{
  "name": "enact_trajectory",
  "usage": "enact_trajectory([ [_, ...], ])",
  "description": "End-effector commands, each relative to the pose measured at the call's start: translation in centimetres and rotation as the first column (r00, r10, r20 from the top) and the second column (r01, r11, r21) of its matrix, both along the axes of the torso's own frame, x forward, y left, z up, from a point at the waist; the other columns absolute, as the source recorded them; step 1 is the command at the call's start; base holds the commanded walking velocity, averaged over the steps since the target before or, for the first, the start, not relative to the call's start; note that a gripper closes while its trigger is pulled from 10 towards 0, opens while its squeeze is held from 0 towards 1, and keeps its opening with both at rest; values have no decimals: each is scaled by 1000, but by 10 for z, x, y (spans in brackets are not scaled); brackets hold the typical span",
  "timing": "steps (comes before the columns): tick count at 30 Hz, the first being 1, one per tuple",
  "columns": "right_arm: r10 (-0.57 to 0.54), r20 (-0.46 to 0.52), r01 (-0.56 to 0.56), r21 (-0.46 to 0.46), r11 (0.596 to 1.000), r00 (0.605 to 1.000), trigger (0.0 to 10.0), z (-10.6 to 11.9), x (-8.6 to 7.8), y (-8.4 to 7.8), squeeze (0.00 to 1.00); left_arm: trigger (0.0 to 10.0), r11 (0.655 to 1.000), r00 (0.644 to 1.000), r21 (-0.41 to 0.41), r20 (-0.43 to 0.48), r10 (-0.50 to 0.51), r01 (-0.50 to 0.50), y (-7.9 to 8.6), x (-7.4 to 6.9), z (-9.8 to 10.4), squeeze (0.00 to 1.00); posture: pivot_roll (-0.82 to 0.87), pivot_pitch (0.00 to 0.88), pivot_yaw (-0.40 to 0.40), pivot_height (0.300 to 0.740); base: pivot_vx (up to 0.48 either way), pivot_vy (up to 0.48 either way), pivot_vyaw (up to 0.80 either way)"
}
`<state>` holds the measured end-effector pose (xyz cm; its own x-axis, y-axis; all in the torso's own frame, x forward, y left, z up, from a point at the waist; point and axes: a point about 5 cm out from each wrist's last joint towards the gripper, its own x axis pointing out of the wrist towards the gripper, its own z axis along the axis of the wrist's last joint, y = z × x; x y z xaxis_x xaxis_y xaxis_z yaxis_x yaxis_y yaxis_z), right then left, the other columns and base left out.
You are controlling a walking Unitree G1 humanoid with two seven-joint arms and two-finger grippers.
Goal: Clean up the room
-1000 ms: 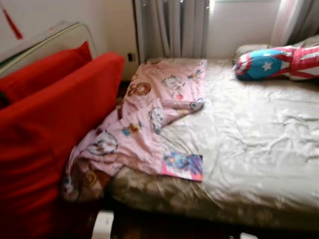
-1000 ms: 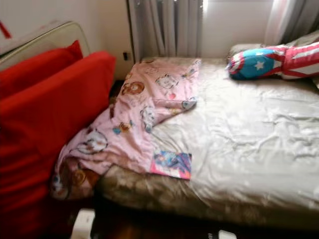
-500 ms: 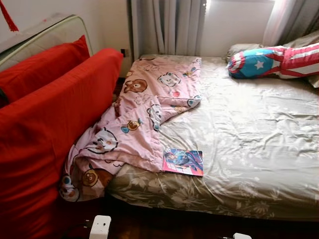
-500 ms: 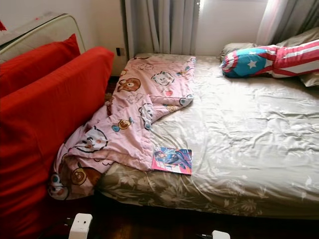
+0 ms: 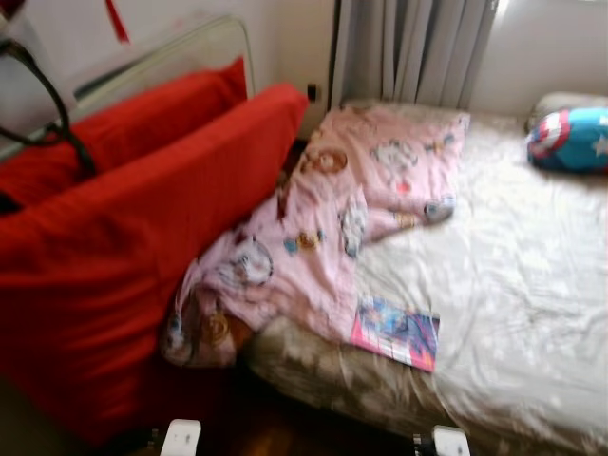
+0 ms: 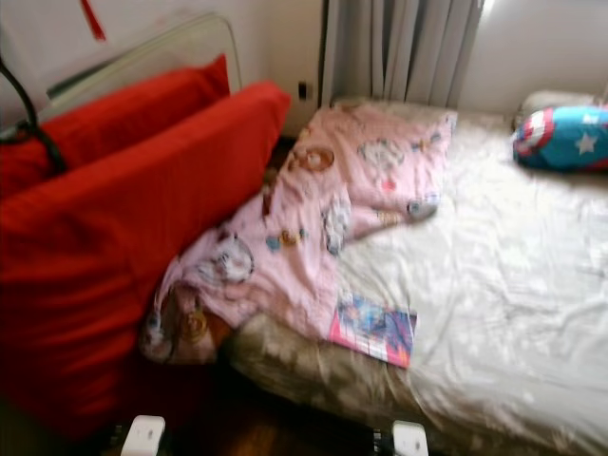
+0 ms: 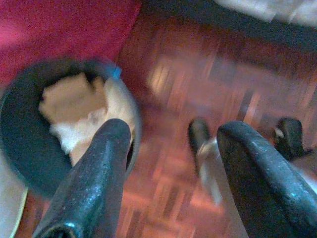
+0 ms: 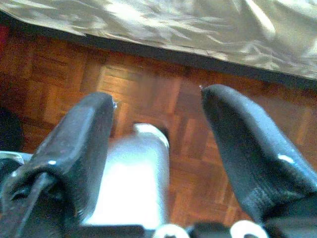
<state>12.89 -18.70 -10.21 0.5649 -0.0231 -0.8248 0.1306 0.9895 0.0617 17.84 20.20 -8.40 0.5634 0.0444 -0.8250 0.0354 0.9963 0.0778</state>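
Room clutter: pink blanket (image 5: 332,237), crumpled along the bed's (image 5: 513,313) side nearest the red sofa (image 5: 123,256), one end spilling off the mattress corner toward the floor.
Magazine: a colourful magazine (image 5: 396,332) lies flat on the bed at the near edge, just beside the blanket's hem.
Pillow: a blue, red and white star pillow (image 6: 562,136) sits at the bed's far end, well apart from the blanket.
Bin: a dark round bin (image 7: 29,134) with crumpled paper inside stands on the wood floor (image 8: 148,84) beside the sofa's red fabric.
Left gripper (image 7: 173,148): hangs low over the floor near the bin, fingers spread apart, holding nothing.
Right gripper (image 8: 158,124): hangs over the floor just beside the bed's edge, fingers released, empty.
Step in hand: probably the approach, surveying the bed; the views are blurred.
Next move: likely step closer to the bed and raise an arm toward the blanket or magazine.
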Motion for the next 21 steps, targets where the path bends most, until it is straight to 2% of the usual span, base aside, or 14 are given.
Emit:
enact_trajectory([
  [1, -10, -17, 10, -3, 1000, 1000, 10000, -1, -4, -3, 0, 10000, 1000, 1000, -10, -10, -16, 16, -4, -2, -2, 0, -29, 0, 4, 740, 349, 0, 0],
  [8, -6, -20, 6, -3, 1000, 1000, 10000, -2, -6, -3, 0, 10000, 1000, 1000, -12, -13, -14, 14, -5, -3, -2, 0, -32, 0, 1, 740, 325, 0, 0],
  [15, 37, -21, -38, -12, 999, 999, 10000, -1, -6, -4, 0, 10000, 999, 1000, -24, -16, -22, 22, -7, -4, -3, 0, -41, 0, 1, 740, 0, 0, 0],
  [18, 8, 0, -8, -6, 1000, 1000, 10000, -1, -5, -5, 0, 10000, 999, 1000, -39, 1, 0, 0, -8, -4, -3, 0, -43, 0, 1, 740, 0, 0, 0],
  [21, 23, 37, -23, 7, 1000, 999, 10000, 1, -3, -4, 0, 10000, 998, 999, -52, 39, 29, -27, -8, -3, -1, 0, -49, 0, 4, 740, 0, 0, 0],
])
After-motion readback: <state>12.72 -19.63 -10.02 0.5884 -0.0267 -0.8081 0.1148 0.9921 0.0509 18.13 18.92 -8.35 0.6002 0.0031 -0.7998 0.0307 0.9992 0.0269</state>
